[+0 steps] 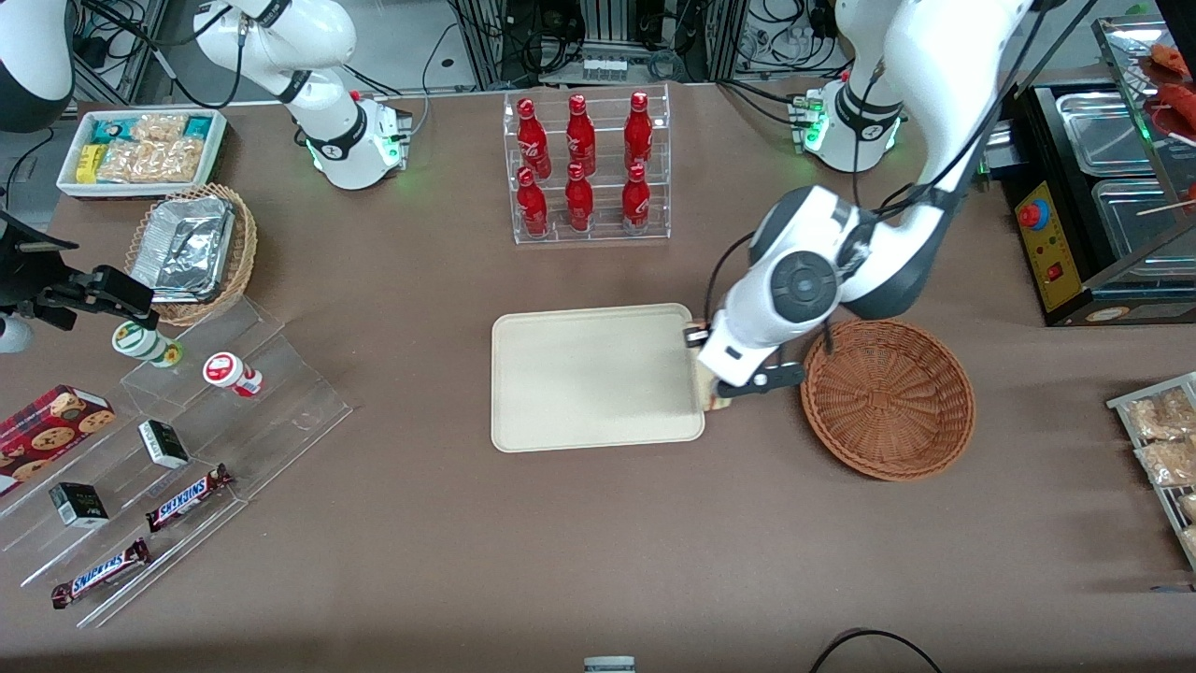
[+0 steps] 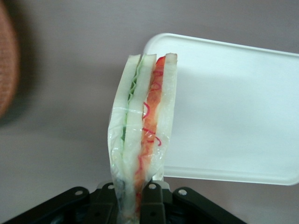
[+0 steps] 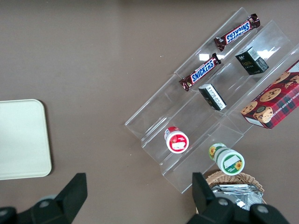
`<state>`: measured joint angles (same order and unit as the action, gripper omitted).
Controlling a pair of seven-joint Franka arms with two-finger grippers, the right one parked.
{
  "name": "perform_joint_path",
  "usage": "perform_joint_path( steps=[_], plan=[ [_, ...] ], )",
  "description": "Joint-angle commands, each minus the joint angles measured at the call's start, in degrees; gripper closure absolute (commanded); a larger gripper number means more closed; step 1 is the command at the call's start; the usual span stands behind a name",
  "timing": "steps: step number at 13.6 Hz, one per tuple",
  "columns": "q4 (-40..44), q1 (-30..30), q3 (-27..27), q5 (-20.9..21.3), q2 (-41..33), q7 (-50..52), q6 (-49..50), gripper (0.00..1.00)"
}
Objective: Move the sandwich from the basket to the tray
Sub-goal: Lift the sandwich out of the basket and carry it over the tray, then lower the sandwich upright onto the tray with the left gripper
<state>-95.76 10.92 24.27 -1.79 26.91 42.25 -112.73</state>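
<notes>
Sandwich (image 2: 142, 126) is gripped in the closed gripper (image 2: 135, 198), above the tray (image 1: 579, 374) edge beside the basket (image 1: 888, 397).

The end effector (image 1: 715, 388) hangs over the tray's (image 1: 579, 411) edge nearest the basket (image 1: 888, 397), clamped on the sandwich (image 2: 142, 126), which juts out above the tray rim. The tray surface is bare, so the way across it is open. The basket stands just beside the tray toward the working arm's end, a narrow strip of table (image 1: 598, 542) between them. The bottle rack (image 1: 587, 168) stands farther from the front camera than the tray, with a gap between. Table nearer the camera is open.
</notes>
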Motion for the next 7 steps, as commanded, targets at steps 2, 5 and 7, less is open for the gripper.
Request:
perform_joint_path(
  steps=[2,5,7],
  plan=[
    [10.1,5.2,-0.4,1.3,7.1,0.0,3.5,1.00],
    [15.0,9.5,-0.6,5.7,11.8,6.5,3.3,1.00],
    [17.9,12.0,-0.6,9.0,14.6,10.6,3.3,1.00]
  ],
)
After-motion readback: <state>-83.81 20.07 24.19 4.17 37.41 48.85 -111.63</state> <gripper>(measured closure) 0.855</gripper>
